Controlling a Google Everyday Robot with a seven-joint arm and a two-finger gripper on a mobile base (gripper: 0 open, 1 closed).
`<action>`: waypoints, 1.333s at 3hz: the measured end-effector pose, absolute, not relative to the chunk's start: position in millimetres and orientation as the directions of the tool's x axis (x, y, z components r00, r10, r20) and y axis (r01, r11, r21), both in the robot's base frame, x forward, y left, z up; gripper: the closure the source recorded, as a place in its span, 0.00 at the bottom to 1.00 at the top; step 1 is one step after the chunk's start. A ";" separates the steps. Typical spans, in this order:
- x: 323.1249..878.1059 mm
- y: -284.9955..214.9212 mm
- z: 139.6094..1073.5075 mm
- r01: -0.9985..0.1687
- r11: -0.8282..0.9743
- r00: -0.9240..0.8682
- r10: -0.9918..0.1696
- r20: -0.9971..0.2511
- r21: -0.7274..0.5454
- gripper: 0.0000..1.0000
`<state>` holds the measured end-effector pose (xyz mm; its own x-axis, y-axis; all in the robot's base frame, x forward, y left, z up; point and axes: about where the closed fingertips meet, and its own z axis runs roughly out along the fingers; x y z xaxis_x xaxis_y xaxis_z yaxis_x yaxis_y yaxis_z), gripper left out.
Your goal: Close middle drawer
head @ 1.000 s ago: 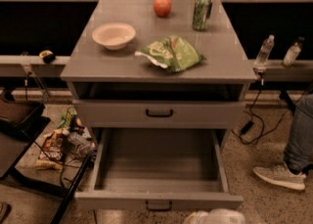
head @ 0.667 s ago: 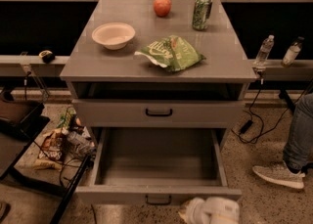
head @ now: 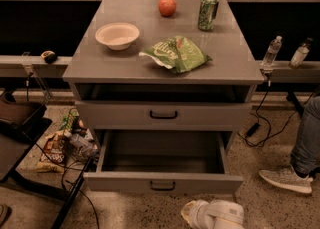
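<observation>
Gripper: white, at the bottom edge, lower part cut off.
Middle drawer, just beyond the gripper: nearest strip of inner floor hidden behind its own front panel.
Person's leg, far right of the gripper: cut by the right edge.
Floor clutter, far left of the gripper: items indistinct.

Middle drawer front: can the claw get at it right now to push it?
Probably yes. The claw hangs low, just before the front of the open middle drawer, slightly right of its handle, and nothing visible lies between them.
</observation>
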<state>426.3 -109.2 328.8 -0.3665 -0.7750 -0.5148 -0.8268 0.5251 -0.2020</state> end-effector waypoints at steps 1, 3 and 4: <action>429.7 -106.1 329.3 -0.829 0.516 -0.362 -0.788 -0.498 -0.214 1.00; 491.9 -107.5 331.5 -0.807 0.492 -0.317 -0.827 -0.464 -0.326 1.00; 498.0 -108.2 331.3 -0.804 0.490 -0.313 -0.830 -0.461 -0.337 1.00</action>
<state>498.0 -108.2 331.3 -0.3131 -0.8302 -0.4612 -0.8037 0.4904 -0.3371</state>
